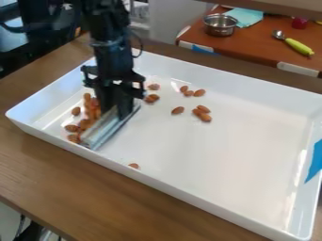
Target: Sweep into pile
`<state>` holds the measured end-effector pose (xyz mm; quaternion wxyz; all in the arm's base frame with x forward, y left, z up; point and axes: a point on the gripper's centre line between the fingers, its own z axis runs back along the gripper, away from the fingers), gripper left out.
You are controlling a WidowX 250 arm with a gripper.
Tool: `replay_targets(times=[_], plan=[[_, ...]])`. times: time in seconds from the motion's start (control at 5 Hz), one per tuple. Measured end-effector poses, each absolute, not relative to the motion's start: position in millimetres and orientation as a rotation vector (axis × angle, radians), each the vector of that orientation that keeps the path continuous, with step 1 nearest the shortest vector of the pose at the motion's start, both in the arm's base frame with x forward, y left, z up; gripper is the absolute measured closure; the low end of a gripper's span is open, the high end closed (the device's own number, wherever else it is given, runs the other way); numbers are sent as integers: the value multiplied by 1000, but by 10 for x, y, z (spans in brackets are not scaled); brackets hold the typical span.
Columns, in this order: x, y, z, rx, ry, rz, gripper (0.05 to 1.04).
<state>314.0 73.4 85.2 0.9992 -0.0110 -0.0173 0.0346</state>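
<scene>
A white rectangular tray sits on a wooden bench. In its left part, a black gripper points down, its jaws closed on a long, straight sweeping blade set slantwise on the tray floor. Most of the almonds lie bunched along the blade's left side (a few sit slightly loose). Others are scattered right of the gripper, toward the tray's far side, and one lies by the near wall. Beyond, at far right, a second bench holds a metal bowl, a teal cloth and a green-handled spoon.
</scene>
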Motion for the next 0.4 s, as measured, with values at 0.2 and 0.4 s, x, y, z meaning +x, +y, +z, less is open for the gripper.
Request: replay_targets(times=[0.2,0.4], plan=[[3028,1096,872,22,-14,70,733],[2945,1307,888,32,-3,80,733]])
